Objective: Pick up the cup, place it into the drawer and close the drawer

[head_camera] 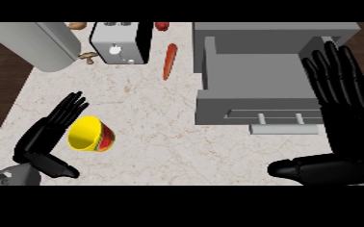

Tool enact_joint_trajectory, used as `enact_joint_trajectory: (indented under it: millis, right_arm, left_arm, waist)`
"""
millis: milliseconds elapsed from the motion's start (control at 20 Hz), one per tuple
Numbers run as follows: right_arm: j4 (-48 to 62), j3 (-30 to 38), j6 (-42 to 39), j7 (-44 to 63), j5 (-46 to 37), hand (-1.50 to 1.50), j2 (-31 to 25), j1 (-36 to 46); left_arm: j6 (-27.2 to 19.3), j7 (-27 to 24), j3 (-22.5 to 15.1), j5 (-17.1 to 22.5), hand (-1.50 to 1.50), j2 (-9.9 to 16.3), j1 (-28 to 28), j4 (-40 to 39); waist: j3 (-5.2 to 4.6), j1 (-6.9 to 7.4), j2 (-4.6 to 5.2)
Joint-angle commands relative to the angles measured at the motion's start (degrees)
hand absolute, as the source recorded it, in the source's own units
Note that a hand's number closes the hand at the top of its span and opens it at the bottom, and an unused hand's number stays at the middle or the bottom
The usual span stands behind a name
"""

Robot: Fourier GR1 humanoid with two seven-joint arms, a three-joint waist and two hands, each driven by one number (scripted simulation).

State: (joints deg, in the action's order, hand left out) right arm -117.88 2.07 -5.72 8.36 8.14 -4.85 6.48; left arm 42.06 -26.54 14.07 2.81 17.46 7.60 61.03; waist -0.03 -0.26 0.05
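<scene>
Head view: cup [91, 134] upright, mouth facing up.

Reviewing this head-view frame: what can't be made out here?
- Whether the left hand touches the cup: its fingers lie beside the rim.
- The drawer's right side: covered by the right hand.
- Small brown items by the toaster: too small to identify.
</scene>
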Motion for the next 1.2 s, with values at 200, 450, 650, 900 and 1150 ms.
enact_joint_trajectory:
  millis: [200,450,650,900,1150]
  right_arm:
    - [1.4,2.8,-1.1,0.7,2.3,-1.5,-1.7,2.1]
    - [1.5,0.0,-0.2,-0.6,0.0,-1.5,0.4,1.2]
    - [2.1,-1.5,-2.2,-3.5,-0.9,-1.5,0.7,-2.7]
    - [-0.4,-0.5,-1.3,0.3,0.0,-1.5,-0.3,-0.7]
    - [2.2,-0.2,-1.9,-1.6,0.3,-1.5,-0.1,0.1]
  left_arm:
    - [1.3,-12.9,-1.4,-3.4,-1.5,1.3,4.8,-13.9]
    - [-0.4,-16.5,-3.1,-4.8,-1.5,1.8,7.0,-18.8]
    - [-1.4,-22.0,-3.2,-6.6,-1.5,4.4,11.1,-27.7]
    - [-1.8,-23.2,-4.9,-7.3,-1.5,5.0,13.0,-30.6]
    - [-3.7,-25.0,-7.5,-8.2,-1.5,1.8,13.9,-32.1]
  waist:
    - [-0.02,-0.1,0.05]
    - [-0.03,-0.11,0.09]
    - [-0.08,-0.73,0.3]
    - [-0.07,-0.61,0.18]
    - [-0.07,-0.43,0.23]
